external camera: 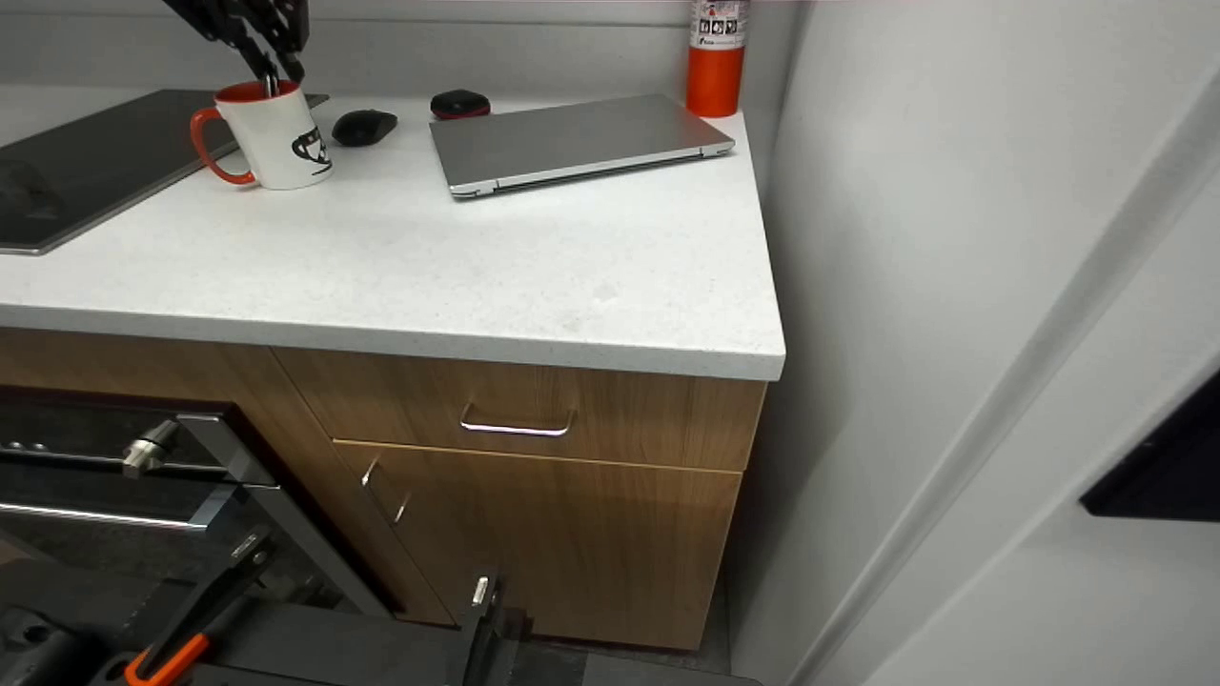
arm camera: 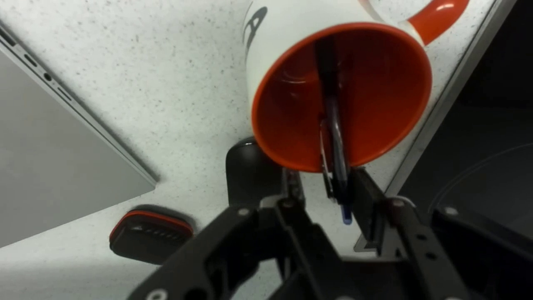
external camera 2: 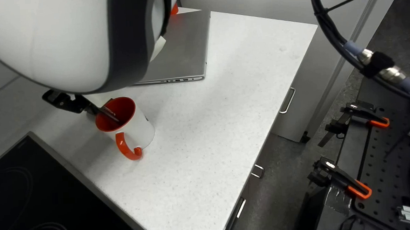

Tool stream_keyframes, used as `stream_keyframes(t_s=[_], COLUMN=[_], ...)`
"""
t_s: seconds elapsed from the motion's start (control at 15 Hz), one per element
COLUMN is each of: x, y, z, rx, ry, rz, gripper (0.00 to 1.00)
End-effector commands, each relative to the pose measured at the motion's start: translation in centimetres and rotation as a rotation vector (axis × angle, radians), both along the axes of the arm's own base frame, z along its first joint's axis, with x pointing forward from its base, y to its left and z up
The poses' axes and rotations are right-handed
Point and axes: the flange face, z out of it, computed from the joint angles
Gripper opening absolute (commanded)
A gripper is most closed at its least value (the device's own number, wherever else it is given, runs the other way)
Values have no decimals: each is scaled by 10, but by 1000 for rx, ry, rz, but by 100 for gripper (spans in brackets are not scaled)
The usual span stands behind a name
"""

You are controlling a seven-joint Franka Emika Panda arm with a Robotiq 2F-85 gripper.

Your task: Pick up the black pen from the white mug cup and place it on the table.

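Note:
The white mug cup (external camera: 276, 152) stands upright on the white table (external camera: 429, 267) and shows in both exterior views (external camera 2: 141, 130). In the wrist view the mug (arm camera: 272, 50) has its red inside facing the camera. The black pen (arm camera: 336, 129) leans in the mug, its clip and bluish end sticking out past the rim. It shows small in both exterior views (external camera: 271, 86) (external camera 2: 111, 114). My gripper (arm camera: 324, 179) is open at the mug's rim. The pen's end is between the fingers, close to or against one finger, with a gap to the other.
A black mouse (arm camera: 250, 179) lies just behind the mug, and a black and red object (arm camera: 150, 236) is near it. A grey laptop (external camera: 581, 143) and a red canister (external camera: 715, 86) stand farther along. A black cooktop (external camera 2: 30, 194) borders the mug's handle side.

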Motion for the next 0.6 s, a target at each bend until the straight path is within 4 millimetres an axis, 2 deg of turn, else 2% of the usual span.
stream_keyframes(t_s=[0.0, 0.07, 0.13, 0.2, 0.33, 0.53], x=[5, 5, 4, 3, -1, -9], y=[4, 4, 3, 3, 1, -9], z=[4, 5, 7, 9, 17, 41], rx=[34, 37, 42, 46, 54, 35], ry=[-23, -24, -29, -33, -44, -75], rz=[-8, -10, -11, -14, -17, -28], gripper=[7, 0, 0, 4, 4, 4])
